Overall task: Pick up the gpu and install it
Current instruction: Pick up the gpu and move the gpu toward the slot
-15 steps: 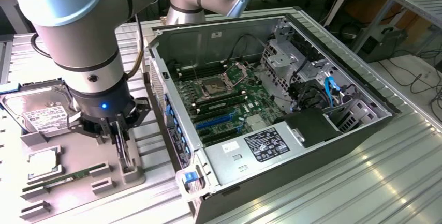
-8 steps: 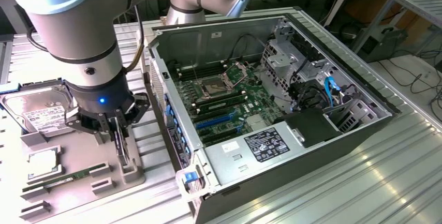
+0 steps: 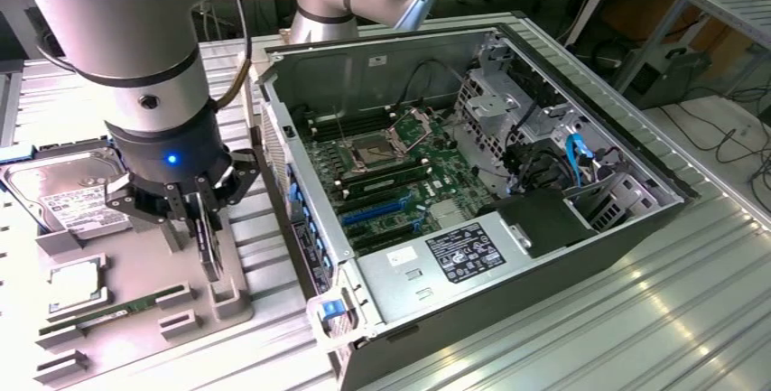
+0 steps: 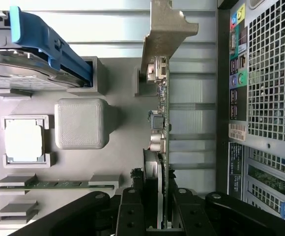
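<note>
Jaws clamp the gpu [image 4: 161, 115] edge-on, with the gripper [image 4: 159, 196] at one end and the pale bracket [image 4: 168, 29] at the other. The card stands upright over the grey tray [image 4: 123, 157] — just beside the open case [image 3: 361, 70] — near the hard drive [image 3: 67, 197].

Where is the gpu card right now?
The gpu is held on edge in the gripper, over the grey tray on the exterior view's left, just beside the open computer case.
</note>
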